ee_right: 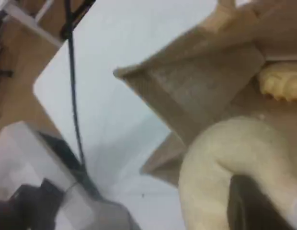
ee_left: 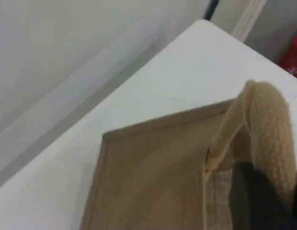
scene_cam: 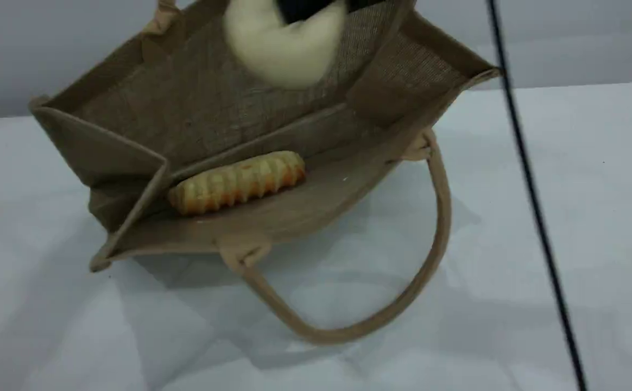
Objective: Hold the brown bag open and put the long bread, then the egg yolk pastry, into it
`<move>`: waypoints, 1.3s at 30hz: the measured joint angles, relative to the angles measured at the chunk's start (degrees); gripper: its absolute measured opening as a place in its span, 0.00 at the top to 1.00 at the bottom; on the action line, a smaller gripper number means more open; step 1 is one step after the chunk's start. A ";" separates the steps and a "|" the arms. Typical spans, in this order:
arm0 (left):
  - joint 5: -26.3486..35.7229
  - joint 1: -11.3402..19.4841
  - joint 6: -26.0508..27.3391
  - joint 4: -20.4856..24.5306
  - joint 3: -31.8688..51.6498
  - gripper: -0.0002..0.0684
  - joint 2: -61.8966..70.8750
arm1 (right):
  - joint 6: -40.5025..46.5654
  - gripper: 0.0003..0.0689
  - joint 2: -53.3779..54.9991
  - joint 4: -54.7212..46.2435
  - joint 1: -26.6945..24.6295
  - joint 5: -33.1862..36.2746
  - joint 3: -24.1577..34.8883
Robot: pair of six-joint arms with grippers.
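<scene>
Bag: a large tan-brown woven jute tote, the brown bag (scene_cam: 229, 108), occupies the upper and middle left of the scene view; its mouth is spread wide toward the camera, and the lower side panel lies on the table.
Near handle: a lighter tan looped handle (scene_cam: 440, 217) sags from the bag's lower rim onto the table, curving through the lower centre of the scene view.
Far handle: a second tan looped handle (ee_left: 268, 129) rises at the right of the left wrist view, above the bag's bound edge.
Long bread: an elongated golden loaf with orange-brown ridged segments, the long bread (scene_cam: 237, 182), lies inside the bag against the fold where the side panels meet, centre-left of the scene view; its ridged end also shows at the right edge of the right wrist view.
Pastry: a round pale cream-beige bun, the egg yolk pastry (scene_cam: 286, 46), is blurred at the top centre of the scene view, over the bag's open mouth; it fills the lower right of the right wrist view.
Left gripper (ee_left: 263, 201): dark fingertip at the lower right of the left wrist view, pinched closed on the far handle.
Right gripper (ee_right: 254, 206): dark fingertip at the bottom right of the right wrist view, clamped on the pastry.
Table: a white tabletop (scene_cam: 566, 190) under the bag.
Cable: a thin black cable (scene_cam: 533, 195) crosses the right of the scene view from top to bottom.
</scene>
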 joint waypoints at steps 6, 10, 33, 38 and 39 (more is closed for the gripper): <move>0.54 -0.01 0.05 0.00 0.00 0.88 -0.05 | -2.34 0.93 5.70 4.29 4.43 -13.60 -0.05; 1.56 -0.01 0.05 0.00 -0.05 0.88 -0.05 | -3.53 0.92 8.90 5.20 4.43 -22.12 -0.05; 2.45 -0.01 0.05 0.17 -0.05 0.88 -0.05 | -7.96 0.31 2.82 4.69 4.43 -25.58 -0.10; 3.30 0.05 1.52 0.17 -0.23 0.88 -0.05 | -7.96 0.31 -4.51 1.02 4.43 -23.38 -0.10; 3.06 0.05 1.42 0.17 -0.45 0.88 -0.05 | -7.91 0.31 -5.89 0.44 4.43 -23.08 -0.10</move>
